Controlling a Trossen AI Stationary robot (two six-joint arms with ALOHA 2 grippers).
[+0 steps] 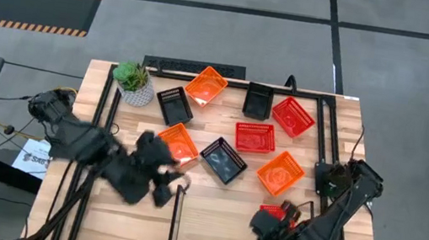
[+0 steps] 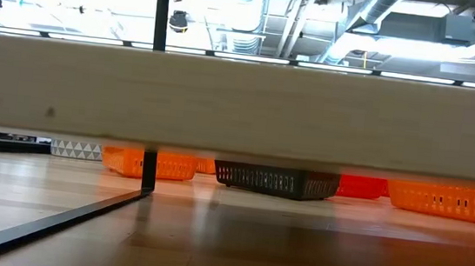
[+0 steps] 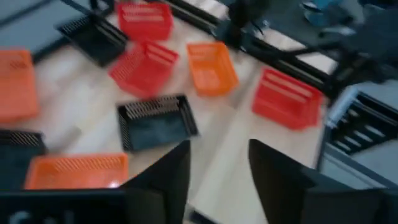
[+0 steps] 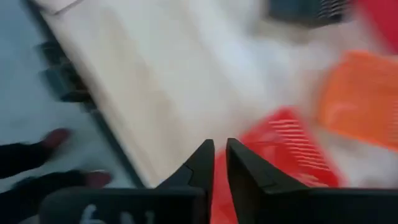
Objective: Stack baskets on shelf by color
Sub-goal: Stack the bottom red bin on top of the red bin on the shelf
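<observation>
Nine baskets lie single on the worktop (image 1: 216, 222), none stacked: orange (image 1: 206, 84), black (image 1: 258, 100) and red (image 1: 293, 116) at the far side, black (image 1: 174, 105) and red (image 1: 255, 136) nearer, then orange (image 1: 178, 142), black (image 1: 223, 160) and orange (image 1: 280, 172). The ninth basket, red (image 1: 273, 211), is partly hidden by the right gripper (image 4: 220, 162), which hangs over its edge. Red shows behind this gripper's narrow gap, but I cannot tell if the jaws hold the basket. The left gripper (image 3: 217, 180) is blurred beside the near orange basket, its jaws partly open and holding nothing. In the low view the shelf (image 2: 240, 107) covers about a third of the picture as a wood band, so only thin strips of baskets show under it
</observation>
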